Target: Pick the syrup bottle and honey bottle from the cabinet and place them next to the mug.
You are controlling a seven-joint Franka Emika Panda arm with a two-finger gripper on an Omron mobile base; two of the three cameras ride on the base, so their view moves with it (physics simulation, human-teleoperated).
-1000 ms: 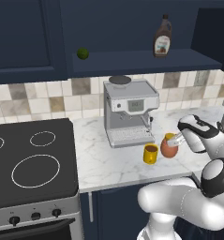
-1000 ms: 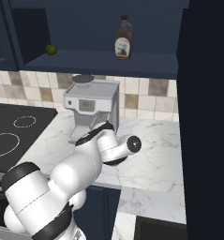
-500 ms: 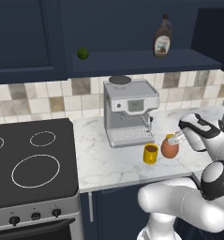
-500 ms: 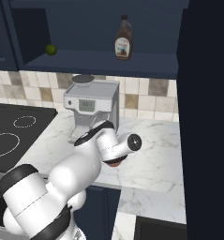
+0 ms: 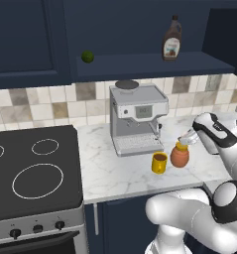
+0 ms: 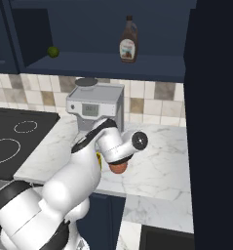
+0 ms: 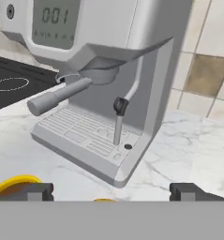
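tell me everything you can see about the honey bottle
The honey bottle is a squat, rounded orange jar with a yellow-orange lid, upright on the white marble counter. The yellow mug stands just beside it, and the coffee machine is behind. The open gripper hangs right over its lid, not gripping it. From the right it peeks out under the arm.

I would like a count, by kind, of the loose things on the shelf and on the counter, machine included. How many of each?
Bottles: 2, the syrup bottle on the cabinet shelf and the honey bottle on the counter.
Mugs: 1, the mug beside the honey bottle.
Green fruit: 1, the lime on the shelf.
Machines: 1, the coffee machine.
Total: 5
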